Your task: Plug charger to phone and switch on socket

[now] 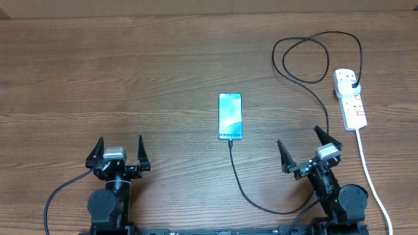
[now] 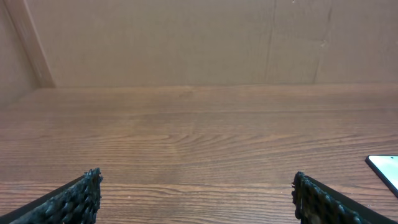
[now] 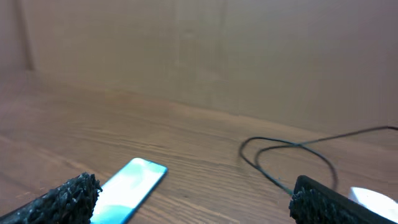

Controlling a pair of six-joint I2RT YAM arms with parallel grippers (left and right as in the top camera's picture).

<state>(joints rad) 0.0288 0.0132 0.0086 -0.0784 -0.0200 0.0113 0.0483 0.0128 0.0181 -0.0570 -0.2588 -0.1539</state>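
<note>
The phone (image 1: 230, 116) lies flat at the table's middle with its blue-teal screen up. The charger (image 1: 243, 189), a thin black cable, meets the phone's bottom edge, runs down and right behind my right arm, then loops at the far right to a white plug (image 1: 353, 85) seated in the white socket (image 1: 351, 99). My left gripper (image 1: 120, 139) stands open at the near left, holding nothing. My right gripper (image 1: 299, 136) is open too, between the phone and the socket. The right wrist view shows the phone (image 3: 127, 186), the charger loop (image 3: 292, 155) and a corner of the socket (image 3: 373, 199).
The socket's white cord (image 1: 372, 176) trails down the right side past my right arm. A cardboard wall (image 2: 186, 37) backs the wooden table (image 1: 130, 78). The phone's corner (image 2: 385, 168) shows at the right edge of the left wrist view.
</note>
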